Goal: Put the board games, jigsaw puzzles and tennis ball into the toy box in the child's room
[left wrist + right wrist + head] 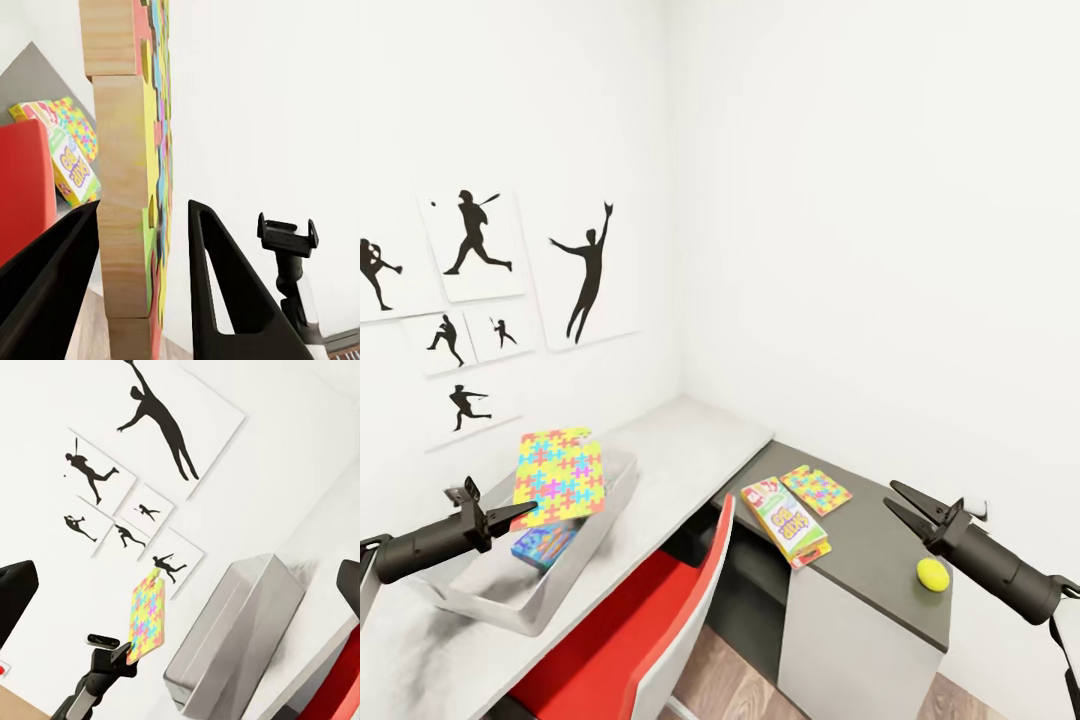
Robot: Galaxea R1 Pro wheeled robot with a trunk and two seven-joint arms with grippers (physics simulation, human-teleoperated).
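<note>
Since the left gripper (520, 514) pinches only one edge of the thin, stiff, light jigsaw puzzle (560, 474) above the toy box (600, 520), it could pivot; the right gripper (900, 505) is open, empty

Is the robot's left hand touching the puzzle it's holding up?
Touching. In the left wrist view, the jigsaw puzzle stands edge-on between the left gripper's fingers, the left one against its face.

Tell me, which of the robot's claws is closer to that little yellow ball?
The right. The right gripper hangs open just above and beside the tennis ball on the dark cabinet top; the left gripper is far across, holding a jigsaw puzzle over the toy box.
</note>
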